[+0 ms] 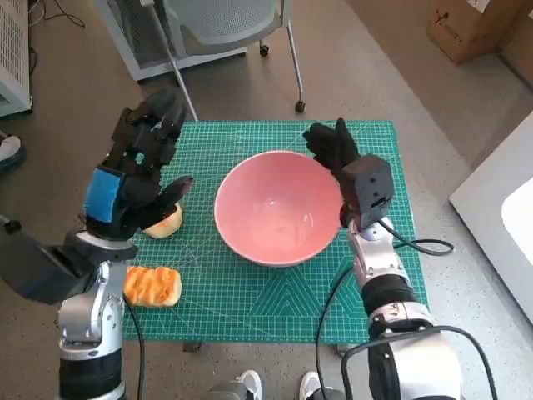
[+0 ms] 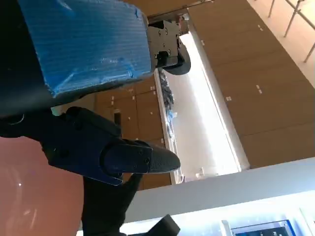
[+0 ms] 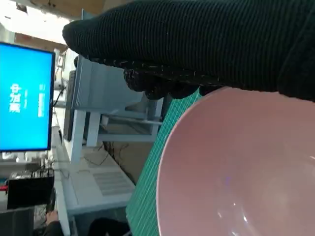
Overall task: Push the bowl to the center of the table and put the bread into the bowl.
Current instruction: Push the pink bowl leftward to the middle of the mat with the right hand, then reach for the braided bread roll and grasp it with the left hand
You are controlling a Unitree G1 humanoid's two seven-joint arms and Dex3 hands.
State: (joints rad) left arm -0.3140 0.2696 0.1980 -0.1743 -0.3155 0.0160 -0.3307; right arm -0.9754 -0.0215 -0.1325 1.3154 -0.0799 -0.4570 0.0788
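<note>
A large pink bowl [image 1: 277,207] stands near the middle of the green cutting mat [image 1: 283,300]. My right hand [image 1: 333,148], in its black glove, hovers by the bowl's far right rim, holding nothing. The right wrist view shows that glove [image 3: 197,44] just over the bowl [image 3: 246,167]. My left hand [image 1: 137,167] hovers above the mat's left side with its fingers spread and nothing in them. A round bread roll [image 1: 165,222] sits partly under it. A longer glazed bread [image 1: 152,285] lies at the mat's near left corner. The left wrist view shows the bowl [image 2: 29,196] beside my black fingers [image 2: 128,157].
An office chair [image 1: 225,25] stands on the floor beyond the table's far edge. A cardboard box [image 1: 470,25] sits at the far right, and a white piece of furniture [image 1: 500,208] stands to the table's right. A blue monitor [image 3: 24,98] shows in the right wrist view.
</note>
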